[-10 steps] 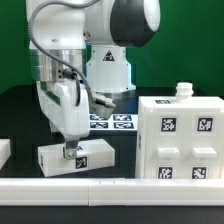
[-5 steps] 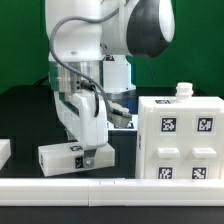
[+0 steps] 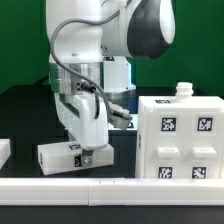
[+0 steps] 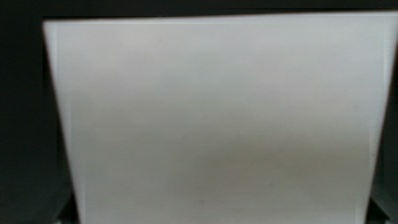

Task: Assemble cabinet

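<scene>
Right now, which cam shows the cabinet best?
The exterior view. The cabinet stands at the exterior view's right, its tagged faces and small knob clear. The wrist view shows none of it: a blurred white surface fills that picture, likely the long white block that the claw is down on.

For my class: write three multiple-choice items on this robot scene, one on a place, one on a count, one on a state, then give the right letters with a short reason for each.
1. In the exterior view, the cabinet stands
A) at the view's right
B) at the view's left
C) on the arm

2. Tags showing on the cabinet's front face:
A) one
B) four
C) nine

3. The gripper is
A) raised high above the table
B) down at the long white block
C) on the cabinet's knob

Answers: 1 A, it fills the right side. 2 B, two above, two below. 3 B, its tip meets the block; the wrist view is filled with white.
</scene>
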Robot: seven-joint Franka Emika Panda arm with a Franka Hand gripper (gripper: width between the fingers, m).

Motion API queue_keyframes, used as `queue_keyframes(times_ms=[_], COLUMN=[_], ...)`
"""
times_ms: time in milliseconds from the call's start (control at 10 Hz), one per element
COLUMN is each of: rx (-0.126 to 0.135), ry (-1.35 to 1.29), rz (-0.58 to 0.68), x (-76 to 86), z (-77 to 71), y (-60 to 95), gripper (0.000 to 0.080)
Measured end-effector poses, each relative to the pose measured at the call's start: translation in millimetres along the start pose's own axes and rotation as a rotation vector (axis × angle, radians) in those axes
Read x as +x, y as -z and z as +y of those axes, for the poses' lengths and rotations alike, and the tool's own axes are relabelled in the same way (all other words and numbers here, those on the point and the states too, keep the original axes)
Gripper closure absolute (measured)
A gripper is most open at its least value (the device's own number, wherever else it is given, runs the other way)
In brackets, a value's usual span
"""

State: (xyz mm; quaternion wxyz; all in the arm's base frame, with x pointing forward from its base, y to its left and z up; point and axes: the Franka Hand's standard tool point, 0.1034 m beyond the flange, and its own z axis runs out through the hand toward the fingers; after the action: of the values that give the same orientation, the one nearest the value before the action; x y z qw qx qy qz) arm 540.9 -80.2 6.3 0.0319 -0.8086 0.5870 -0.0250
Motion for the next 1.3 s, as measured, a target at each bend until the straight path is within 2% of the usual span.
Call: queue_keyframes(times_ms=[100,300,400,500,600,700,800,900,1200,1300], rx=[-0.010,0.029,0.034,0.053,0.059,0.049,0.040,0.047,0.038,-0.032], ry=[0.018,0.035,0.061,0.070,0.078,0.067,0.085,0.101,0.100,0.161], rz=[-0.037,-0.047,-0.062,-0.064,-0.069,-0.095,-0.117,-0.115,-0.117,-0.133], x=[3.1,9.4,4.8,-5.9,-23.7,-44.1,-58.2,-60.2,-59.6,-58.6], z=[0.0,-5.2,-9.5,-22.3,-35.0,-46.4,-65.3,-74.1,-71.3,-68.3], y=[11.2,57.6,79.5,102.6,117.5,127.1,136.8,137.1,134.0,133.9], gripper=[0.0248,0.0247,0.0247,0.0247,0.0247,0.0246,0.0246,0.0246,0.0246,0.0246])
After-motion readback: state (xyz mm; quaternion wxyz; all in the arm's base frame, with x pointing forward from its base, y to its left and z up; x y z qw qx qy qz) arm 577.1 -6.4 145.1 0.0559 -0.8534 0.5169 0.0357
